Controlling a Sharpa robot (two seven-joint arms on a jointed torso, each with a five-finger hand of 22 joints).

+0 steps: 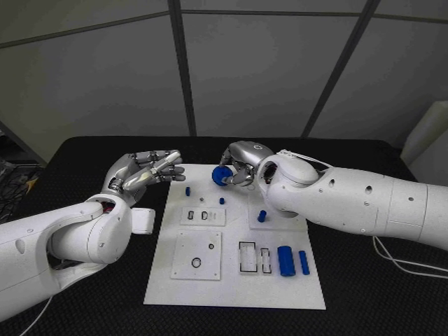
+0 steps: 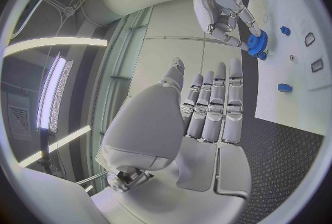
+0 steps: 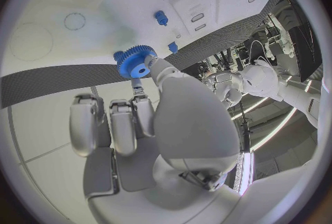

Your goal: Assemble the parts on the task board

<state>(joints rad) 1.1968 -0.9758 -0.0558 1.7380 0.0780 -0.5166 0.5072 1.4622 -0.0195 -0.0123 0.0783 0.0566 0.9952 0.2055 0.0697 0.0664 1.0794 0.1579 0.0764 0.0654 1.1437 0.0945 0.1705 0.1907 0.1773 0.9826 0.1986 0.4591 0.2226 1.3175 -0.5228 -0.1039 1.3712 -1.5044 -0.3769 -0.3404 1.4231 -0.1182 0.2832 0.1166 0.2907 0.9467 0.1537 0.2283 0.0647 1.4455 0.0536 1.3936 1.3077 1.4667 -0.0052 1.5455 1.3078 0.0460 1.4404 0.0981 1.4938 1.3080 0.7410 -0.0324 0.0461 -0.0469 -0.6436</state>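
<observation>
Head view: the white task board (image 1: 199,287) lies on the black bench (image 1: 82,157); the right hand (image 1: 242,165) hangs over the board's far edge and grips a blue gear (image 1: 221,176) between its fingertips; the left hand (image 1: 143,171) hovers just beside the board's far left corner, fingers loosely apart and holding nothing. On the board, two small blue pegs (image 1: 187,190) stand near the far end, with another (image 1: 262,216) upright on the raised plate at the right; a blue cylinder (image 1: 285,260) and a thinner blue pin (image 1: 304,262) lie side by side near the right edge, beside an empty rectangular slot (image 1: 248,257); a raised square plate (image 1: 198,255) carries a small ring-shaped hole. No readable writing or label shows on the board.

Left wrist view: the left hand (image 2: 207,108) shows its fingers extended side by side with nothing between them; beyond it the right hand (image 2: 228,14) pinches the blue gear (image 2: 257,44) over the task board (image 2: 297,91), where blue pegs (image 2: 284,30) stand.

Right wrist view: the right hand (image 3: 138,119) holds the blue gear (image 3: 136,63), toothed rim and centre hole visible, at its fingertips above the task board (image 3: 90,3); a blue peg (image 3: 161,17) stands on the board nearby; the left hand (image 3: 223,83) shows across the board's edge.
</observation>
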